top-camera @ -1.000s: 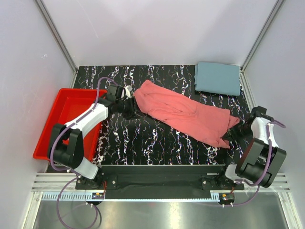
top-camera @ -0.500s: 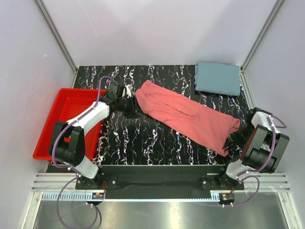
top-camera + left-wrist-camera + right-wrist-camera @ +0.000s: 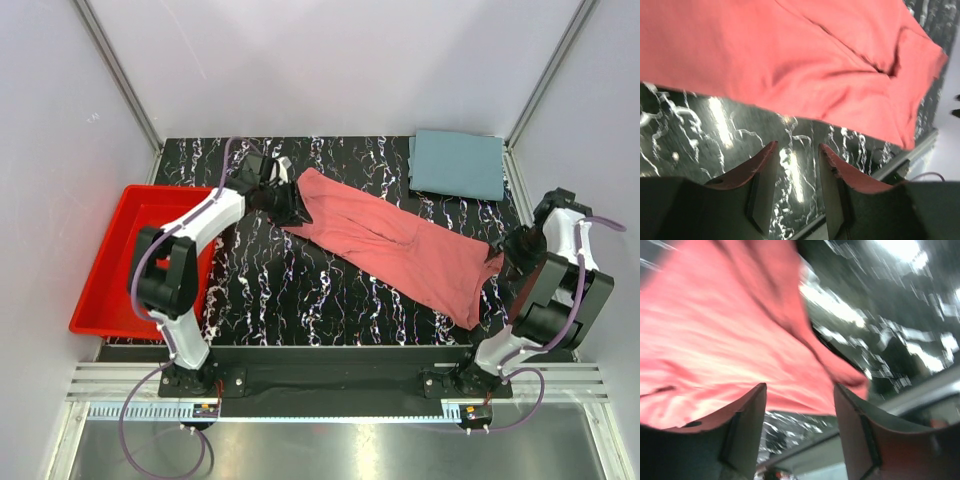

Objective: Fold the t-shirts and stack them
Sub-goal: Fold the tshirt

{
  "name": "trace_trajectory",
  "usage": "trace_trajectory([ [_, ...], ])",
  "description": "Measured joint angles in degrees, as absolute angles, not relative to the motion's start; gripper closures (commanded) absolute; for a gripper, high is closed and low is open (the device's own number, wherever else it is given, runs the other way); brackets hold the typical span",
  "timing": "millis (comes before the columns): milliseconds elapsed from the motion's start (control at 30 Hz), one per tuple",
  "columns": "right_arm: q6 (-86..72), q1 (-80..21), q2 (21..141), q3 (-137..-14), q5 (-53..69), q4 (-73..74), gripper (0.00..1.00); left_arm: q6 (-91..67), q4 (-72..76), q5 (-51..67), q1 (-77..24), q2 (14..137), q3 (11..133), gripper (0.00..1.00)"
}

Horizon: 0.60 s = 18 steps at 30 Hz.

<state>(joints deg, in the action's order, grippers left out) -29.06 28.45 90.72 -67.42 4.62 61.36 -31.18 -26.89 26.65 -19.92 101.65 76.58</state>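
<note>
Your L fingers point(image 3: 757, 167) spread, empty, red t-shirt point(image 3: 400, 240) just ahead on table point(image 3: 300, 290); R fingers point(image 3: 745, 407) spread too, shirt edge ahead.

Red bin and marbled table inside a white enclosure

A red bin point(image 3: 118, 255) sits at the left edge of the black, white-veined table point(image 3: 300, 290), partly overhanging it. White walls point(image 3: 330, 60) enclose three sides, and an aluminium rail point(image 3: 330, 396) runs along the near edge.
</note>
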Motion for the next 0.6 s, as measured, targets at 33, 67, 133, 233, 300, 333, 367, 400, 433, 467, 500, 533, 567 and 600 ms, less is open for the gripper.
trace_trajectory([
  [33,-28.9,28.4,91.5,-68.8,5.2,60.2,0.36,-31.0,-27.8,26.0,-20.0,103.6,78.5,0.58],
  [67,-28.8,28.4,92.6,-69.8,5.7,59.0,0.36,-30.8,-28.3,25.1,-20.1,105.7,80.7,0.58],
  [133,-28.8,28.4,95.1,-70.9,6.8,56.9,0.35,-30.4,-29.3,22.6,-20.4,110.1,84.8,0.57],
  [233,-28.8,28.1,99.1,-70.4,8.3,53.5,0.35,-30.5,-30.4,18.6,-20.7,114.6,87.9,0.57],
  [300,-28.8,27.7,100.9,-70.1,8.7,52.1,0.35,-30.6,-32.2,15.5,-21.0,117.2,89.9,0.56],
  [333,-28.8,27.4,101.9,-70.1,8.7,51.5,0.35,-30.7,-33.3,13.8,-21.0,118.5,91.2,0.56],
  [367,-28.7,27.1,102.7,-70.1,8.7,50.9,0.34,-31.0,-34.3,12.1,-21.1,119.8,92.4,0.55],
  [400,-28.7,26.7,103.7,-70.2,8.6,50.4,0.34,-31.2,-35.0,10.7,-21.1,120.7,93.4,0.55],
  [433,-28.6,26.2,104.5,-70.3,8.6,50.2,0.34,-31.4,-35.9,9.0,-21.2,121.7,94.4,0.55],
  [467,-28.5,25.8,105.2,-70.6,8.5,50.2,0.34,-31.6,-36.9,7.9,-21.2,122.1,95.2,0.55],
  [500,-28.4,25.1,106.0,-71.1,8.4,50.1,0.34,-31.8,-38.2,6.8,-21.2,122.8,96.2,0.54],
  [533,-28.3,24.4,106.7,-71.6,8.1,49.9,0.34,-32.0,-39.3,5.5,-21.2,123.5,97.1,0.54],
  [567,-28.1,23.6,107.4,-72.2,7.8,50.0,0.34,-32.1,-40.6,4.2,-21.2,124.2,98.1,0.54],
  [600,-27.9,22.7,108.1,-73.1,7.1,49.9,0.34,-32.3,-41.9,3.2,-21.2,124.9,98.9,0.54],
])
